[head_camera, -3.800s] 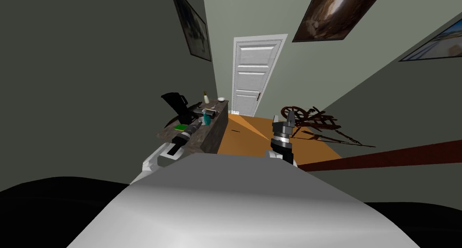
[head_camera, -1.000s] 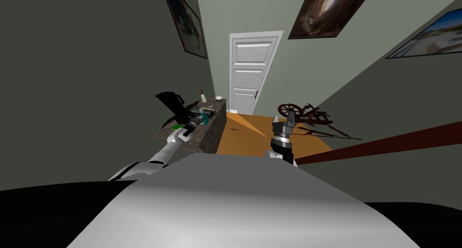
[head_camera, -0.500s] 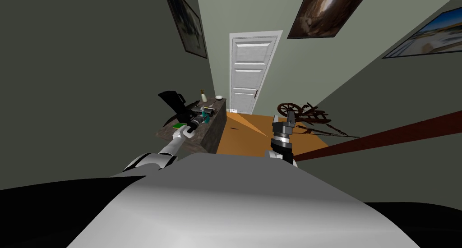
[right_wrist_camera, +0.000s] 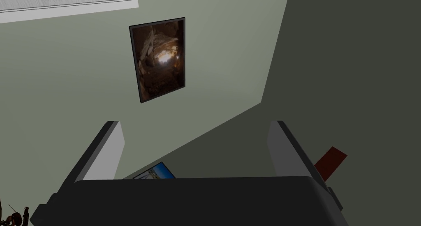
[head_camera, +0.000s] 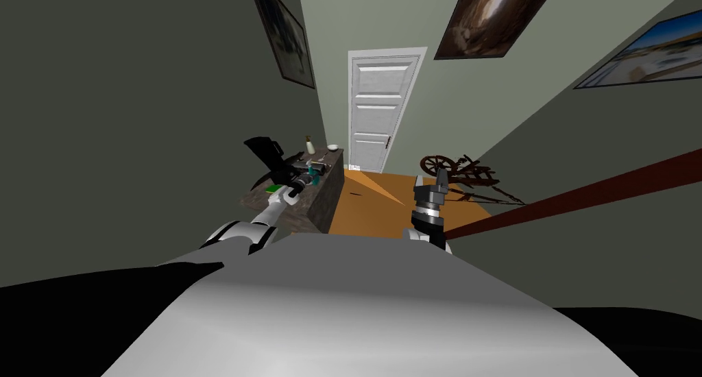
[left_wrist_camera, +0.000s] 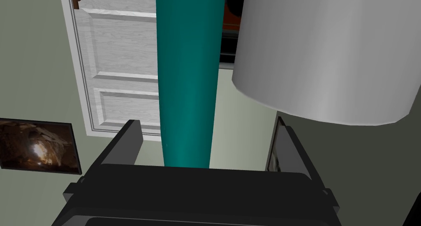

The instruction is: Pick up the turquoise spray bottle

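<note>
The turquoise spray bottle (head_camera: 314, 176) stands on a dark stone-topped cabinet (head_camera: 323, 196) by the left wall. My left arm reaches out over the cabinet, with the left gripper (head_camera: 304, 179) at the bottle. In the left wrist view the bottle's turquoise body (left_wrist_camera: 187, 71) runs up between the two fingers of the left gripper (left_wrist_camera: 207, 123). It sits nearer one finger, and the gripper is open with gaps on both sides. My right gripper (head_camera: 439, 181) is raised over the orange floor, away from the cabinet. It is open (right_wrist_camera: 195, 127) with nothing between its fingers.
A broad light grey rounded thing (left_wrist_camera: 329, 51) hangs close beside the bottle. On the cabinet are a black object (head_camera: 264, 153), a small pale bottle (head_camera: 310, 145), a white bowl (head_camera: 332, 148) and a green item (head_camera: 273, 188). A spinning wheel (head_camera: 452, 171) stands right of a shut white door (head_camera: 379, 112).
My left arm has stretched further forward along the cabinet, bringing the gripper up to the bottle. The bottle stays on the cabinet. The right arm has not moved.
</note>
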